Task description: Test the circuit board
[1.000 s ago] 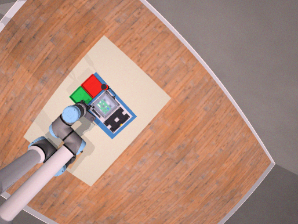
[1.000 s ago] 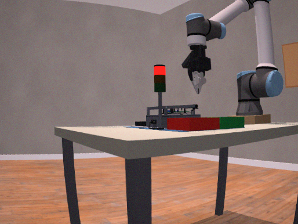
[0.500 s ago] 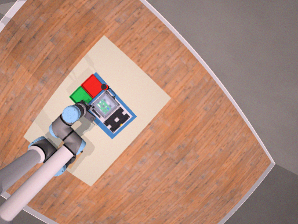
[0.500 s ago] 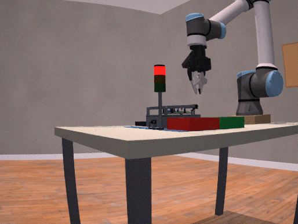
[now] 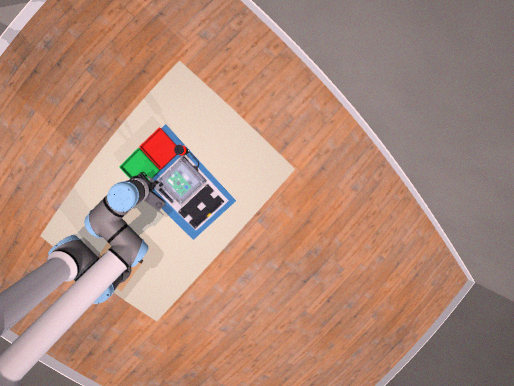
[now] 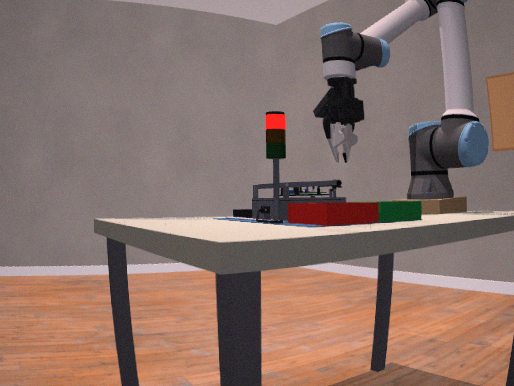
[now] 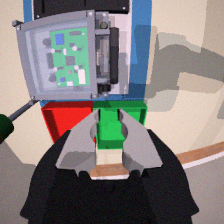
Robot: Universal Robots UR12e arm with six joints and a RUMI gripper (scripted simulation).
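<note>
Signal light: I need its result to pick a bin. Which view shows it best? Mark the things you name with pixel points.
The exterior view: the signal light [image 5: 180,150] [image 6: 275,135] [image 7: 4,127] stands side-on, red section lit. Top shows mainly its cap; wrist only a dark green part at the edge.

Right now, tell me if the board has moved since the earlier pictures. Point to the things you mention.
No: in the top view, the board [image 5: 176,186] [image 7: 79,59] shows no shift against the red bin [image 5: 159,146] [image 6: 330,214] [image 7: 67,120].
</note>
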